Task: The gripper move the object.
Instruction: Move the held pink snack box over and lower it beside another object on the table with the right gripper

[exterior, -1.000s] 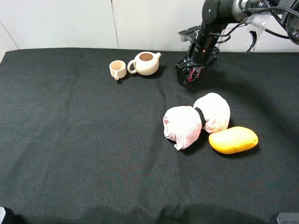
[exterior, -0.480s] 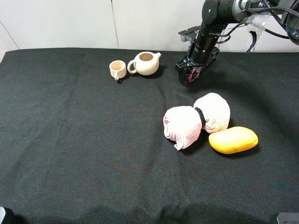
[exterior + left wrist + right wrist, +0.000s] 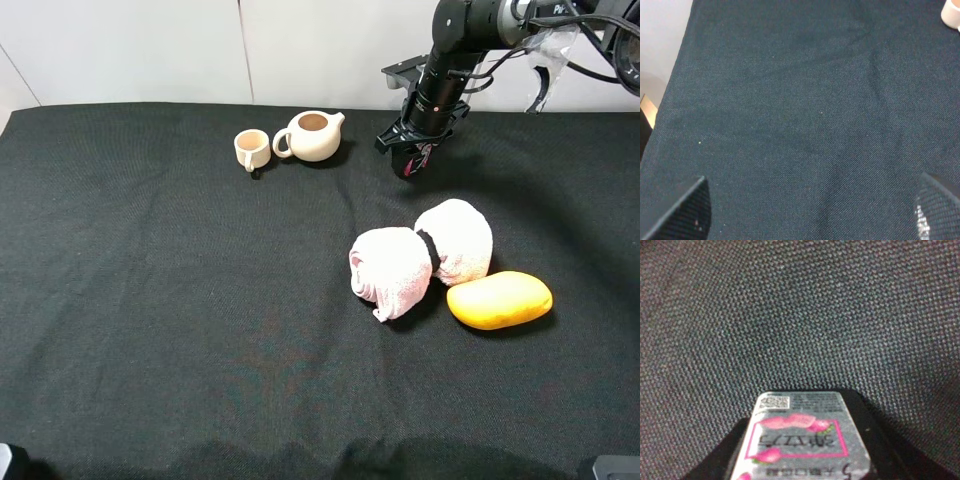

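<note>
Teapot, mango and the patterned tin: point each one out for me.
teapot [image 3: 314,140], exterior high view, on its rounded body.
mango [image 3: 499,300], exterior high view, middle of its yellow skin.
patterned tin [image 3: 802,437], right wrist view, on its pink-printed face.

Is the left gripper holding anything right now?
No: the left gripper is open, its fingers wide apart with only black cloth between them.

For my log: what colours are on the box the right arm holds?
The box shows a silvery face with pink fruit and frame; right wrist view.
</note>
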Robot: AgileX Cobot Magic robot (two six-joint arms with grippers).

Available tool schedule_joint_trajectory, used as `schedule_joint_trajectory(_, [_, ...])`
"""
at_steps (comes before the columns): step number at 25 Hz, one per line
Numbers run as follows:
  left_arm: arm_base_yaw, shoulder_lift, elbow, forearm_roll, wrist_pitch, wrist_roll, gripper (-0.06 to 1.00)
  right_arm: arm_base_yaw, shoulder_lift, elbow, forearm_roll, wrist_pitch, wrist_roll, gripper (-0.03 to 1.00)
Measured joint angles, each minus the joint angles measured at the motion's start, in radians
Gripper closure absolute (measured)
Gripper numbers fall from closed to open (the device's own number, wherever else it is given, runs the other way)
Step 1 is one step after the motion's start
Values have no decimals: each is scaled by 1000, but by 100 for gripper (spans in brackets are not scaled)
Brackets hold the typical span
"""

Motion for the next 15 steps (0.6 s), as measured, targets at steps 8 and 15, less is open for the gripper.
schedule_joint_trajectory(8, [0,0,0,0,0,0,10,0,-7,-3,0,85,0,62])
schedule_joint_trajectory(15, [0,0,0,0,0,0,10,0,-98,-3,4,184,0,62])
